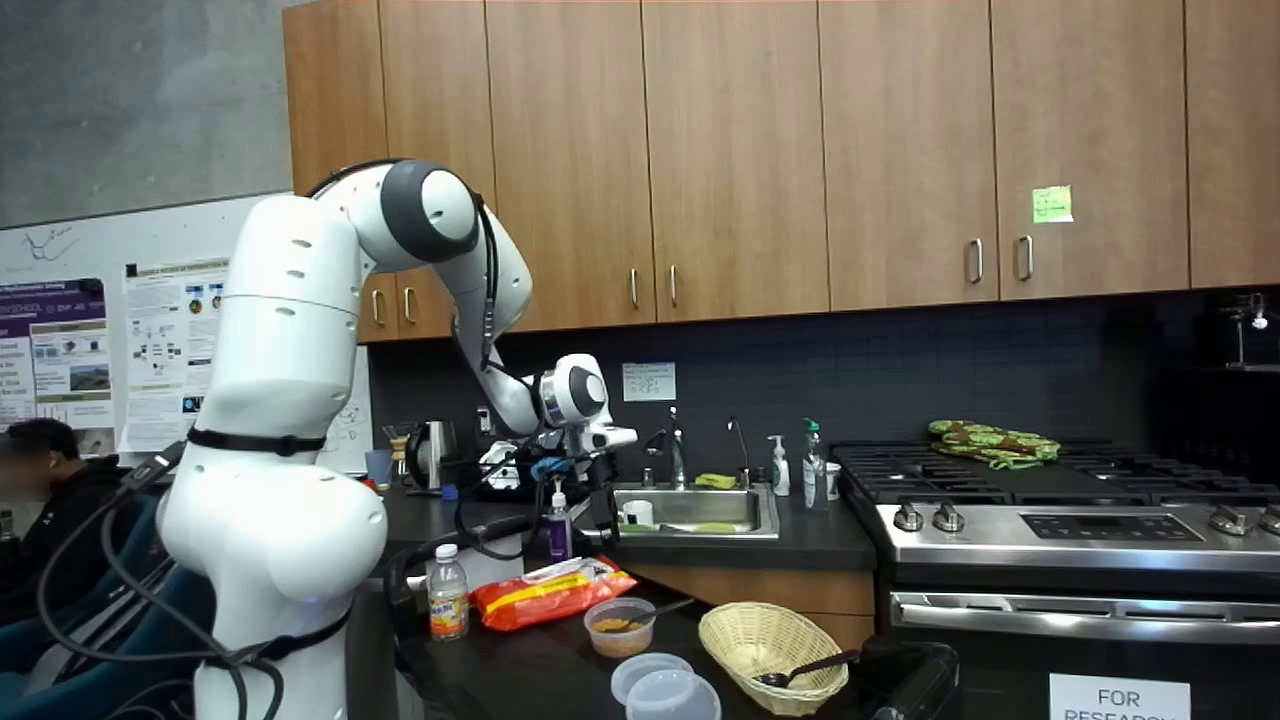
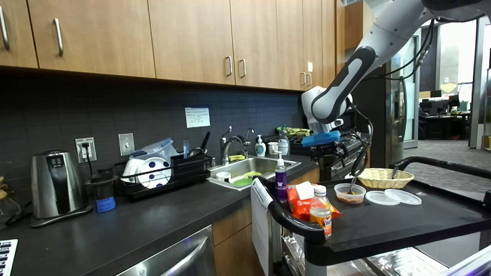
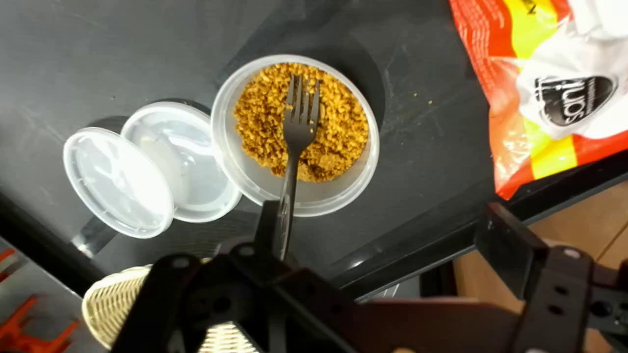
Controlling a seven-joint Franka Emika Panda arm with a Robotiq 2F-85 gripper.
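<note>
Kitchen with wooden cabinets above a dark backsplash; a black cart stands beside the counter. In the wrist view we see the gripper over the cart, its jaws wide apart. The black fork rests with its tines on orange-brown crumbs in the round plastic container; its handle crosses the rim and runs alongside 1 of the 2 fingers. Whether handle and finger touch, we cannot tell. Both exterior views place the container on the cart, between the red-and-yellow bag and the wicker basket, with 2 overlapping clear lids nearby. Only the exterior views give us the bottle with its orange label, standing near the bag; the wrist view alone resolves the bag's black emblem. In an exterior view we note a black utensil lying in the basket and a person at the left edge. The dish rack beside the sink we make out clearly in an exterior view.
</note>
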